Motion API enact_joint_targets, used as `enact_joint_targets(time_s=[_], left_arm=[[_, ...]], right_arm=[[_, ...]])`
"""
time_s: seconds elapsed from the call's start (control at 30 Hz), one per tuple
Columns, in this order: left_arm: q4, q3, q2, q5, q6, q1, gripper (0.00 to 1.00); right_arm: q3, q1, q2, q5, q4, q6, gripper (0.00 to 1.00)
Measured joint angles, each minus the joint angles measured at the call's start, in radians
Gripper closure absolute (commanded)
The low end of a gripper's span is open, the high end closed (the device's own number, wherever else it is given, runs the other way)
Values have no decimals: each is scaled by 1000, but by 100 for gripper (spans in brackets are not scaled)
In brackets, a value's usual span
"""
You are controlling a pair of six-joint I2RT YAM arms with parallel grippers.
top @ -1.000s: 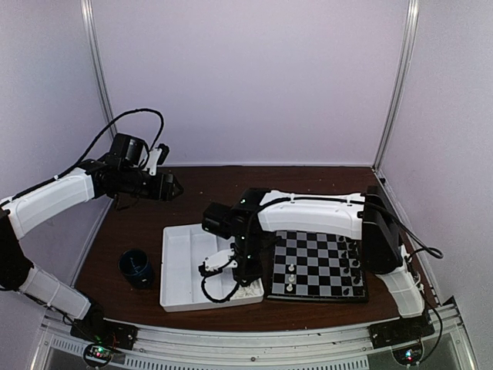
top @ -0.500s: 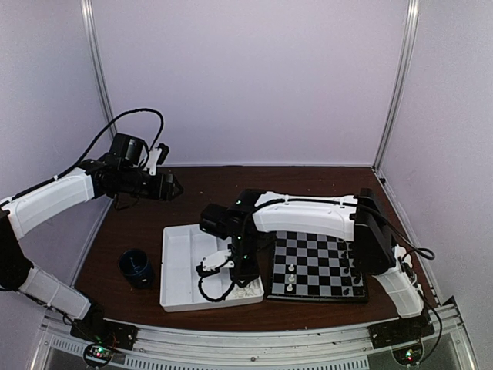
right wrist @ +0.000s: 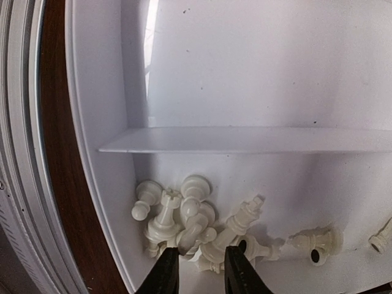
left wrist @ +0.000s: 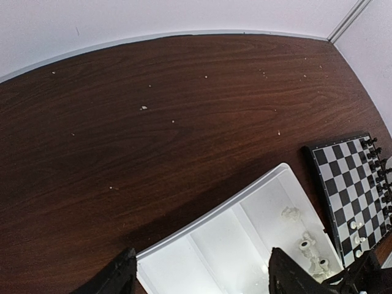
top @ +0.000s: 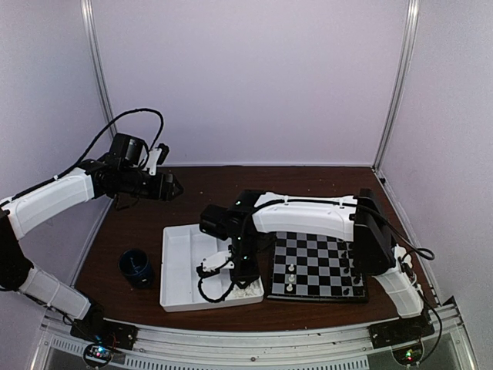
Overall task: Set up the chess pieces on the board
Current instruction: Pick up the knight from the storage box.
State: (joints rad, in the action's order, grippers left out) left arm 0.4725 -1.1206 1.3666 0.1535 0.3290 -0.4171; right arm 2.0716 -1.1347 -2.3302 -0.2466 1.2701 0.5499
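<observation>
Chess pieces (right wrist: 190, 223), white lot: heaped in the near-right compartment of the white tray (top: 179, 266). They lie on their sides, tangled, crowded into the compartment's corner. A couple more lie loose in the same compartment, apart from the heap. A raised divider (right wrist: 245, 139) shuts this compartment off from the next one.

Board (top: 316, 266): flat on the bench (top: 231, 193), just right of the tray, the two edges close together. A few white men (top: 290, 277) stand on its left-hand columns toward the near edge. Black men (top: 354, 262) are lined along its right edge.

Right pincer (right wrist: 199, 269): the arm reaches leftward across the board and points down into the tray's near-right compartment. The fingers stand a narrow gap apart, tips right at the heap. White plastic shows in the gap. Cannot tell whether a piece is pinched or only straddled.

Left pincer (top: 171, 187): held high over the back-left of the bench, well apart from tray and board. Its fingers (left wrist: 119, 275) are spread wide with nothing between them. Its camera looks down on brown wood, the tray's far end and the board's corner.

Dark cup (top: 137, 266): upright on the bench, just left of the tray.
</observation>
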Motion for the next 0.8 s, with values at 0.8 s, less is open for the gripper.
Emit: enact_joint_targets(time_s=[0.8], left_arm=[[0, 0, 0, 5, 3, 5, 26]], right_arm=[[-2, -13, 37, 0, 13, -4, 68]])
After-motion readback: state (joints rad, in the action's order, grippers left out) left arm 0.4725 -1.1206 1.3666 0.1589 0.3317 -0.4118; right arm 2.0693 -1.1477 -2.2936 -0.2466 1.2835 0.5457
